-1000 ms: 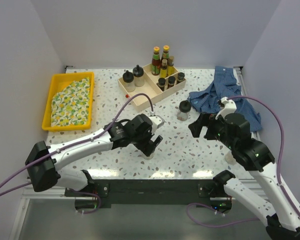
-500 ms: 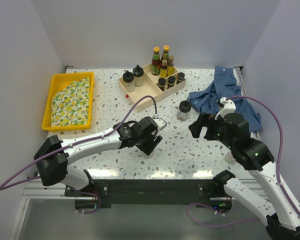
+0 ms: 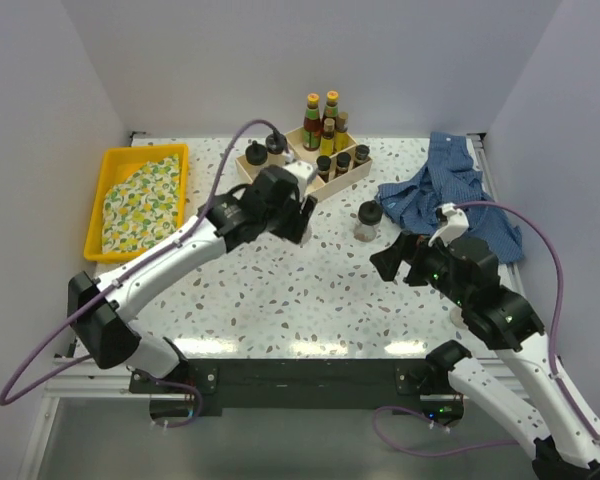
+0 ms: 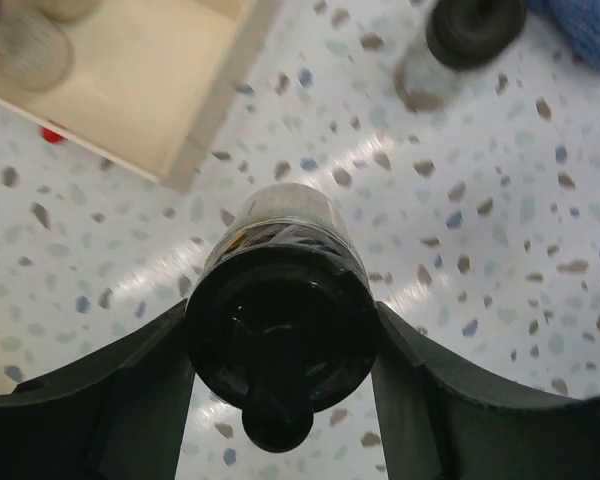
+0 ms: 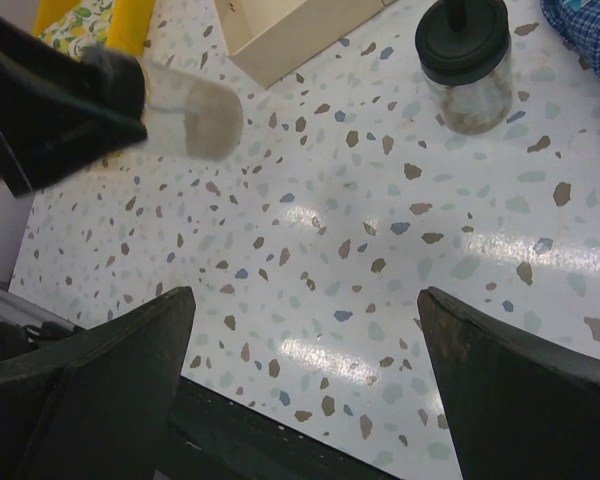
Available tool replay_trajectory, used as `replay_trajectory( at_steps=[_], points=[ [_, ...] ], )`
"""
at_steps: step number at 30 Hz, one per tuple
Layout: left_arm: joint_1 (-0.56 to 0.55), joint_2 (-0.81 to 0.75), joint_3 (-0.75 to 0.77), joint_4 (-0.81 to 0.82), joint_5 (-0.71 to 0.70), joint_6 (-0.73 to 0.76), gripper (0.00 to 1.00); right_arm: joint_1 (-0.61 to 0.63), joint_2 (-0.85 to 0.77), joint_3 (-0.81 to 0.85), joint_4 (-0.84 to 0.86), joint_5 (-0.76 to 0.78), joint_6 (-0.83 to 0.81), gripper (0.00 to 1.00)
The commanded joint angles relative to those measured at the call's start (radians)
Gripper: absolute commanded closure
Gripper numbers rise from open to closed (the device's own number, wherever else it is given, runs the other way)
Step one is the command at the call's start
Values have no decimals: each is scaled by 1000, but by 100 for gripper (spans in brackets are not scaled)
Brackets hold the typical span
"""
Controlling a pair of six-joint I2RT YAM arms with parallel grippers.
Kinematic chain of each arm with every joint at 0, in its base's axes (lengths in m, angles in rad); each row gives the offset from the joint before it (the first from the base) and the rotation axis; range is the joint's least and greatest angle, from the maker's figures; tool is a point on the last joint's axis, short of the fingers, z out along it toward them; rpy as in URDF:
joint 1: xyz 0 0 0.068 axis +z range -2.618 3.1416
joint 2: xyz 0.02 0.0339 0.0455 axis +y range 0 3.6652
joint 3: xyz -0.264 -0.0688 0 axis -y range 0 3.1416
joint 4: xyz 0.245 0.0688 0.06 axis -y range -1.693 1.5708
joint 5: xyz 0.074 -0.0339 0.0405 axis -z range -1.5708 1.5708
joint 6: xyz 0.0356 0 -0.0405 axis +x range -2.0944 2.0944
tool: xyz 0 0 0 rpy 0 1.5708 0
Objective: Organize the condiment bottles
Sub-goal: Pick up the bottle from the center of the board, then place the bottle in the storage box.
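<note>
One jar [image 4: 280, 225], probably light, stiff, slick glass, is clenched at its lid end by the left gripper [image 4: 280, 330]; the right gripper [image 5: 302, 305] gapes empty.

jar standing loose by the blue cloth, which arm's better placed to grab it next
Right. The right gripper is open and close to the loose jar; the left gripper is shut on another black-lidded jar.
</note>
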Motion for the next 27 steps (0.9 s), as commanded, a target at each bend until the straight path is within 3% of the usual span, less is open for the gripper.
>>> replay_trajectory(
  at_steps=[1, 7, 17, 21, 27],
  points=[
    [141, 90, 223, 42, -74, 79, 100, 0, 21, -8, 80, -65, -16, 2],
    [253, 321, 464, 109, -90, 130, 100, -1, 15, -5, 101, -54, -28, 2],
    [311, 677, 731, 126, -87, 197, 100, 0, 79, 2, 152, -53, -83, 1],
    [334, 717, 732, 114, -96, 206, 100, 0, 108, 19, 155, -51, -98, 1],
    [351, 698, 596, 169, -93, 208, 99, 0, 125, 12, 175, -46, -102, 1]
  ],
)
